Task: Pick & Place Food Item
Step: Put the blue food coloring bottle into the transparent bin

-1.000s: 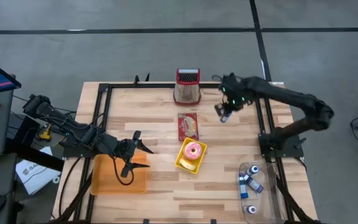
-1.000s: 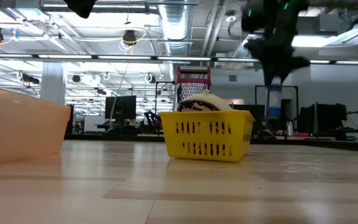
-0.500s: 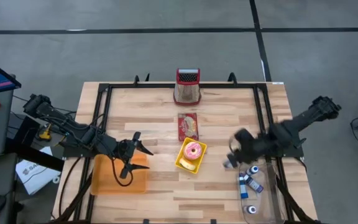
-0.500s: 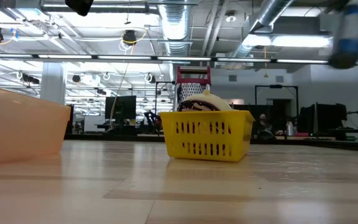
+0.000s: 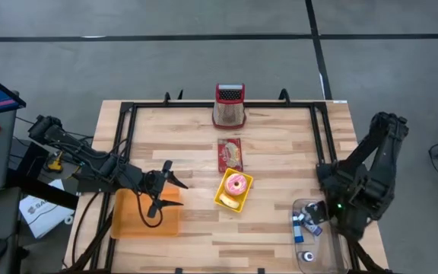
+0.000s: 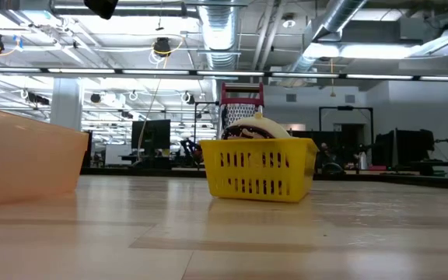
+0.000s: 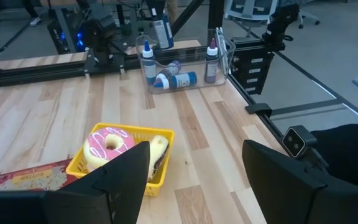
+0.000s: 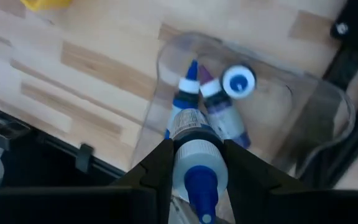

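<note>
small bottle [image 8: 194,155] clamped upright between the right fingers [image 8: 156,163], over the clear bin [image 5: 333,242] at the near right corner of the worktop [image 5: 272,152], where more bottles lie. light, stiff, smooth plastic, likely slippery; best gripped round the body below the cap. left fingers [image 7: 126,165] apart, idle above the orange tray [image 5: 128,221]

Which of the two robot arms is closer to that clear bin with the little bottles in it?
The right. Its gripper hangs directly over the clear bin, shut on a bottle. The left gripper is across the table, above the orange tray.
</note>
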`<move>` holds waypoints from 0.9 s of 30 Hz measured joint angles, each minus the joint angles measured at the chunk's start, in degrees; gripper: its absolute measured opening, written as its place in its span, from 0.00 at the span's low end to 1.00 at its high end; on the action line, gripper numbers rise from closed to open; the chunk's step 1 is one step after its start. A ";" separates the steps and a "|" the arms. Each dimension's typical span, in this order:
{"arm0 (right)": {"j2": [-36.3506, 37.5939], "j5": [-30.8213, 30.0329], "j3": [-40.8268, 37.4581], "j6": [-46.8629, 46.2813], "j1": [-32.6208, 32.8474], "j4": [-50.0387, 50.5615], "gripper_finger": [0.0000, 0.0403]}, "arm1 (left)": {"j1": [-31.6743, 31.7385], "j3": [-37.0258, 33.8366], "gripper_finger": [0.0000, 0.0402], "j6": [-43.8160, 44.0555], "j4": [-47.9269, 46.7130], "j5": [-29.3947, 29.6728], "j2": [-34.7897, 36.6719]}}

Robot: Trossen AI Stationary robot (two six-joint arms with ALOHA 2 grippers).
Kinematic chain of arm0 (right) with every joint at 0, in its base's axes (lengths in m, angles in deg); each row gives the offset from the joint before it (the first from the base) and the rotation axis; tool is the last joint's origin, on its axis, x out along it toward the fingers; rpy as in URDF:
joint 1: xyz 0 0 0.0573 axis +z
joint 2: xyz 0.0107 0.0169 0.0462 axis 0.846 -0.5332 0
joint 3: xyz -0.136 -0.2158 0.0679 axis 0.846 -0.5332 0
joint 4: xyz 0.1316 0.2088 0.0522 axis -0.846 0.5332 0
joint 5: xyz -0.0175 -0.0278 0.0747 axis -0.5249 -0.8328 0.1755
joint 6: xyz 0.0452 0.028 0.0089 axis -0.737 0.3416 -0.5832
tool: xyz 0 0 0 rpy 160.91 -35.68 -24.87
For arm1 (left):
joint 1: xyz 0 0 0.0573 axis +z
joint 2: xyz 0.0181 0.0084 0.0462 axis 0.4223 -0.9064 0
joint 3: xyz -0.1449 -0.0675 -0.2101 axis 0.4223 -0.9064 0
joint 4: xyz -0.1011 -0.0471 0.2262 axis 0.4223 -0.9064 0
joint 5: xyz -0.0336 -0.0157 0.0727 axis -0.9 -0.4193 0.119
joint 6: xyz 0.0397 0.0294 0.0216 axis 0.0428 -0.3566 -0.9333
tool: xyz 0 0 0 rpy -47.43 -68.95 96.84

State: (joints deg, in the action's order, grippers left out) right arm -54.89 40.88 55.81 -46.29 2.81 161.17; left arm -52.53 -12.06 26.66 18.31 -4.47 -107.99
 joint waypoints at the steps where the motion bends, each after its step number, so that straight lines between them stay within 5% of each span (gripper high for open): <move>1: -0.38 0.35 0.01 -0.40 0.90 0.02 0.26 | 0.00 0.00 0.62 0.00 0.00 0.00 0.00; 10: -7.45 8.61 0.00 -0.85 1.03 2.79 0.26 | -0.02 0.00 0.62 0.42 -0.02 -0.04 0.00; 27: -15.84 10.10 -0.79 -0.43 2.79 3.77 0.26 | -0.02 0.00 0.62 0.46 -0.04 -0.24 0.00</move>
State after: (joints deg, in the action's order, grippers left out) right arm -70.73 50.98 55.02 -46.72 5.60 164.94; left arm -52.55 -12.06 27.12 18.27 -4.71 -107.99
